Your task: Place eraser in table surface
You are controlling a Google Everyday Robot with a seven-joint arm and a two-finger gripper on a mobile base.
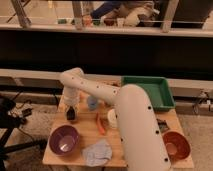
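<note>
The single view looks down on a small tan bench [85, 131]. A white arm [100, 92] rises from a bulky near link, bends at an elbow and drops toward the bench's far left part. The gripper [71, 108] hangs at the end of that drop, pointing down, low over the wood.

Directly beneath the gripper is the eraser [71, 116], a small dark block. It seems to sit on or just above the bench, though the view is too poor to say whether it touches the wood. Whether the gripper is spread, pressed together or pinching the eraser cannot be told.

Just right of the gripper, under the arm's forearm, stands a blue cup [92, 102]. Farther right and nearer the camera lies an orange stick [101, 124], and beside it is a white cup [112, 118], partly hidden by the arm.

Nearer the camera than the gripper, at the bench's front left, sits a purple bowl [64, 140]. To its right a blue-grey cloth [97, 151] lies at the front edge.

Well to the right of the gripper, past the arm, a green tray [165, 95] takes the far right corner. A brown bowl [176, 144] sits at the near right, well apart from the gripper and partly behind the arm.
</note>
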